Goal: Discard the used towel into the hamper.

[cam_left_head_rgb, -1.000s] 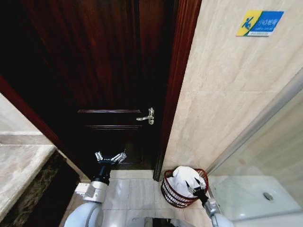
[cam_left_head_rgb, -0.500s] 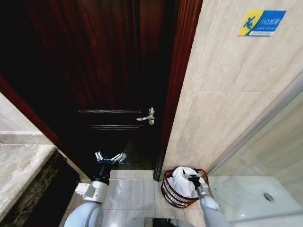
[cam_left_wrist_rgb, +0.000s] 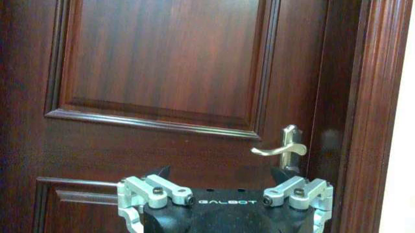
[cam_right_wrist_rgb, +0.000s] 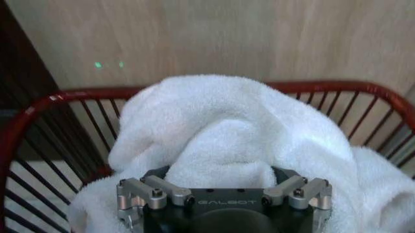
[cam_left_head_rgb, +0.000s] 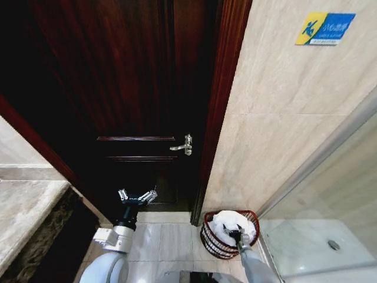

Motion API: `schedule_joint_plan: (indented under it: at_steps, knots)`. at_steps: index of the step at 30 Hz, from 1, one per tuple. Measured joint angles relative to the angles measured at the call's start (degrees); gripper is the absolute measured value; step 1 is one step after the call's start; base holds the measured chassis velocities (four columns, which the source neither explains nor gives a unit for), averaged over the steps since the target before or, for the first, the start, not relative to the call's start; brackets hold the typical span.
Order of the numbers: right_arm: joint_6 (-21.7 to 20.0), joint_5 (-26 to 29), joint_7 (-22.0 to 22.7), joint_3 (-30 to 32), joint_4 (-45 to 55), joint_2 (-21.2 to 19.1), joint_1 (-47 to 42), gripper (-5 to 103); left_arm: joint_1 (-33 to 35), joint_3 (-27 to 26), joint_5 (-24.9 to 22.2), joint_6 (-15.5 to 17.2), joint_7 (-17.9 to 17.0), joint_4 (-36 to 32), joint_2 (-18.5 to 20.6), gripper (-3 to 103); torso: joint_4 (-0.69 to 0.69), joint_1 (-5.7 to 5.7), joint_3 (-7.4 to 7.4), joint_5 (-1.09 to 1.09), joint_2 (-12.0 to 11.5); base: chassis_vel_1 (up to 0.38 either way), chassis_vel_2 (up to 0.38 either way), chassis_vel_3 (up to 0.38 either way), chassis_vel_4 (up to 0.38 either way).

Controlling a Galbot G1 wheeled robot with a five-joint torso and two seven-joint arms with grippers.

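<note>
My right hand [cam_left_head_rgb: 234, 233] is down in the hamper [cam_left_head_rgb: 207, 236], grip state I cannot tell | towel [cam_left_head_rgb: 230, 221] heaped inside hamper on floor by door frame | left hand [cam_left_head_rgb: 137, 196] apart, facing door [cam_left_wrist_rgb: 162, 73]

Hamper [cam_left_head_rgb: 228, 234] sits on floor at foot of tiled wall [cam_left_head_rgb: 283, 135], just right of door frame [cam_left_head_rgb: 221, 112]. Towel [cam_left_head_rgb: 231, 221] lies in hamper, heaped above rim. My right claw [cam_left_head_rgb: 234, 234] is down in hamper, on towel. Left claw [cam_left_head_rgb: 137, 196] is well left, facing door [cam_left_head_rgb: 118, 88], handle [cam_left_head_rgb: 182, 145] up-right of it.
</note>
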Motion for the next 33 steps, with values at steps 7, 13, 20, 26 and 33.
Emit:
schedule_joint_plan:
  at_steps: [7, 13, 20, 26, 33]
  knots:
    - [-7.20, -0.05, 0.37, 0.00, -4.30, -1.00, 3.59, 100, 0.00, 0.00, 0.00, 0.00, 0.00, 0.00, 0.00, 100, 0.00, 0.00, 0.00, 0.01, 0.00, 0.000, 0.000, 0.000, 0.000]
    - [-13.43, 0.15, 0.26, 0.06, -5.95, -1.48, 6.05, 100, 0.00, 0.00, 0.00, 0.00, 0.00, 0.00, 0.00, 100, 0.00, 0.00, 0.00, 0.00, 0.00, 0.000, 0.000, 0.000, 0.000]
    - [-17.76, -1.25, 1.45, 0.05, -7.08, -1.21, 7.53, 100, 0.00, 0.00, 0.00, 0.00, 0.00, 0.00, 0.01, 100, 0.00, 0.00, 0.00, 0.00, 0.00, 0.000, 0.000, 0.000, 0.000]
    - [-19.07, -2.58, 2.18, 0.06, -7.28, -1.01, 7.22, 100, 0.00, 0.00, 0.00, 0.00, 0.00, 0.00, 0.00, 100, 0.00, 0.00, 0.00, 0.00, 0.00, 0.000, 0.000, 0.000, 0.000]
    - [-19.07, -2.61, 2.34, 0.10, -6.77, -0.77, 6.25, 100, 0.00, 0.00, 0.00, 0.00, 0.00, 0.00, 0.00, 100, 0.00, 0.00, 0.00, 0.01, 0.00, 0.000, 0.000, 0.000, 0.000]
